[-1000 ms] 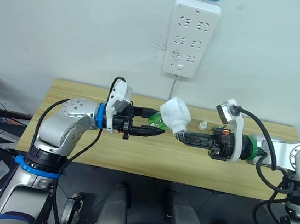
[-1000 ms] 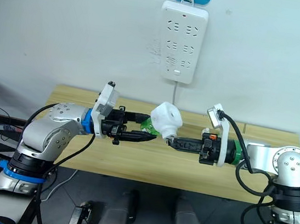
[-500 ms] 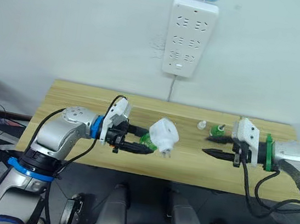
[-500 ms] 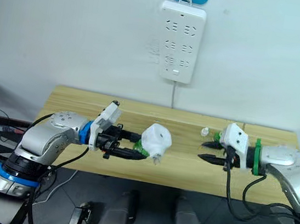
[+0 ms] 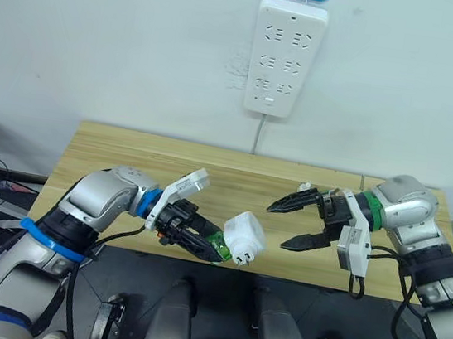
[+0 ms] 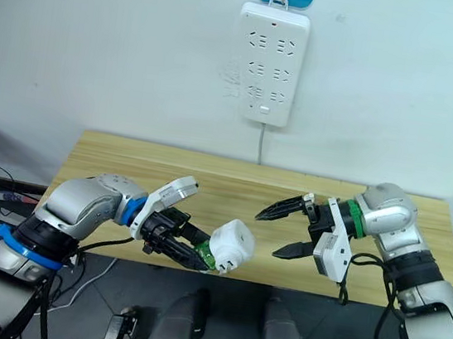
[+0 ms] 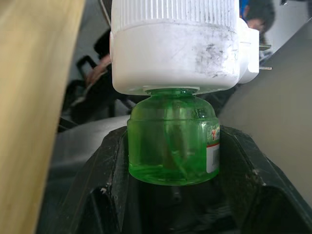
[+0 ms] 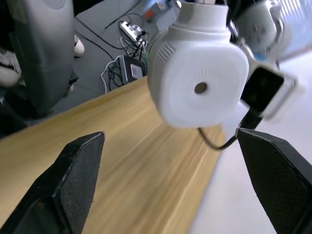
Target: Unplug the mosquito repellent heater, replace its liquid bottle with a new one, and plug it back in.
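- Off the near edge of the wooden table [image 5: 128, 156], over open floor: left gripper [image 5: 200, 242] clamped on a green bottle [image 7: 170, 144] screwed into the mosquito repellent heater [image 5: 244, 238]. Only the bottle gripped; heater body carried by the thread alone.
- Over the table's right part, near the heater but apart from it: right gripper [image 5: 295, 222] spread wide, empty, aimed at the heater's round face [image 8: 200, 87].
- Likely failure one: a drop to the floor if the thread loosens or the smooth bottle slips between the pads, since nothing lies beneath.
- Likely failure two: a clumsy closing of the right fingers on the rounded shell, pushing it aside or catching the plug prongs [image 7: 263, 56].
- Likely failure three: twisting with the bottle tilted, spilling liquid or bending the wick.
- Counted: one heater, one green bottle in the heater, one small white cap-like thing [image 5: 305, 187] on the table behind the right gripper, too small to identify, one wall power strip [image 5: 285, 58], two grippers.
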You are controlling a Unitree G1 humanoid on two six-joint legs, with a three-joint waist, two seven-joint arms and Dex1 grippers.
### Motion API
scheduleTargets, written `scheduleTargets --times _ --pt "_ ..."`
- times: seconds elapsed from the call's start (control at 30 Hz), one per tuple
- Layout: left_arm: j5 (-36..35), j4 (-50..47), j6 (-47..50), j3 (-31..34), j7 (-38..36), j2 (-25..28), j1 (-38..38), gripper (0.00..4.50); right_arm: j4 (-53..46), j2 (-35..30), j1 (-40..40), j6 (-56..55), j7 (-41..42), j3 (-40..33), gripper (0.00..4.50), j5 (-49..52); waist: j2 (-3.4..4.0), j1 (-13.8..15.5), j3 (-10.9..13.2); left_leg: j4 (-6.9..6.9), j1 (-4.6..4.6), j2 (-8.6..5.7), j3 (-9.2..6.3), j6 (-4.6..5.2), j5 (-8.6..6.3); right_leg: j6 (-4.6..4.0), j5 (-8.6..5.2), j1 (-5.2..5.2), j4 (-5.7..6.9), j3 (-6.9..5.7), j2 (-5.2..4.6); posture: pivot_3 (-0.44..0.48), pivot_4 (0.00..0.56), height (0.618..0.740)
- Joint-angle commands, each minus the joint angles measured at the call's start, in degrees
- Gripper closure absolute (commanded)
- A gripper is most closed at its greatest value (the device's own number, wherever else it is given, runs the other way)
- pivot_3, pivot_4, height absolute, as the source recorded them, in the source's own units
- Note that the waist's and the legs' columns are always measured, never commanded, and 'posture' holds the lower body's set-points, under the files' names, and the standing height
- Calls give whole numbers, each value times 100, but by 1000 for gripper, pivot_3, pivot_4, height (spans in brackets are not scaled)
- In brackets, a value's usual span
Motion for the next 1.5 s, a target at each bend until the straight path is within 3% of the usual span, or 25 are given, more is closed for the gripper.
scheduleTargets --times 0.03,0.37,0.67,0.87,1.03,1.23,1.3,1.37,1.47,1.5 --pt "-209 22 5 -275 -104 -8 -194 2233 -56 98 -186 -130 19 170 15 123 0 1 0 -1 0 0 0 0 0 -1 1 -1 1 1 0 -55 322 740" --pt "-344 516 39 -636 -104 -178 -710 2233 -351 231 -351 85 -67 524 15 -78 0 -1 0 0 6 0 0 -1 1 -3 1 -1 10 1 0 -67 323 740" --pt "-198 550 -128 -683 -104 -308 -716 2233 -598 332 -331 794 -188 563 15 -323 0 -2 0 0 9 0 1 -1 1 -4 1 -1 14 3 -1 -63 325 740" --pt "-123 582 -198 -640 -104 -328 -673 2233 -719 265 -285 1061 -47 554 1434 -259 0 -1 0 0 9 -1 1 -1 1 -4 1 0 14 3 -1 -60 324 740" --pt "27 636 -483 -508 -104 -432 -589 2233 -844 248 -234 1232 27 514 1435 -181 0 -1 0 0 9 -1 1 -1 0 -4 1 0 14 3 -2 -56 323 740" --pt "242 868 -777 -65 -93 -418 -563 342 -947 -36 33 1719 -128 219 1435 -255 0 5 0 0 8 -1 -1 0 1 -4 1 -1 14 1 -2 -52 317 740" --pt "293 816 -873 163 -99 -281 -537 18 -1020 -233 254 2071 -264 54 1435 -338 0 9 0 0 8 -2 0 0 1 -4 1 0 14 2 -3 -52 317 740" --pt "376 636 -1094 402 -68 -114 -421 0 -1195 -422 518 2702 -499 -122 1435 -435 0 13 0 0 7 -3 2 0 1 -4 1 -1 14 4 -4 -51 315 740" --pt "837 -236 -2247 951 501 141 178 0 -2448 -995 1267 7187 -1851 -515 1435 411 1 9 0 -5 7 12 -1 0 0 -7 0 -4 16 6 -10 -37 311 740" --pt "998 -408 -2565 1058 680 140 330 0 -2783 -1073 1394 8158 -2144 -628 1435 642 1 12 -1 -5 8 17 -2 -1 1 -16 -6 -7 25 7 -21 -37 311 740"
